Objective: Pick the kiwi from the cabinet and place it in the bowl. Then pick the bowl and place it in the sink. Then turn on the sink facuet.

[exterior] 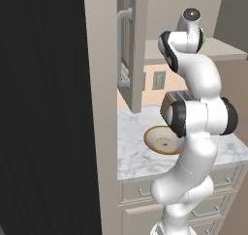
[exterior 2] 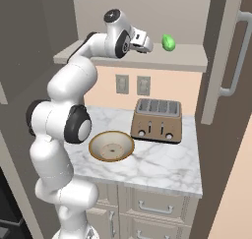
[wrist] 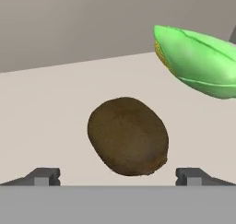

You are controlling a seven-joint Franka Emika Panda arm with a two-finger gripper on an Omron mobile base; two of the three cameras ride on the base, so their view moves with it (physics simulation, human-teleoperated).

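Note:
The kiwi (wrist: 127, 136), a dark-brown oval, lies on the beige shelf (wrist: 46, 112) of the cabinet, close in front of the hand. My gripper (wrist: 118, 177) is open, and its two fingertips (wrist: 44, 175) stand wide apart on either side of the kiwi without touching it. In the right base view the gripper (exterior 2: 147, 44) reaches onto the cabinet shelf (exterior 2: 189, 58), and the hand hides the kiwi there. The bowl (exterior 2: 111, 146) (exterior: 162, 139) sits empty on the marble counter below. The sink and the sink facuet are out of view.
A bright green oblong item (wrist: 198, 61) (exterior 2: 168, 42) lies on the shelf just beyond the kiwi. A toaster (exterior 2: 156, 120) stands on the counter (exterior 2: 162, 169) beside the bowl. The cabinet door (exterior 2: 224, 51) hangs open at the right. A black fridge (exterior: 43, 108) stands at the left.

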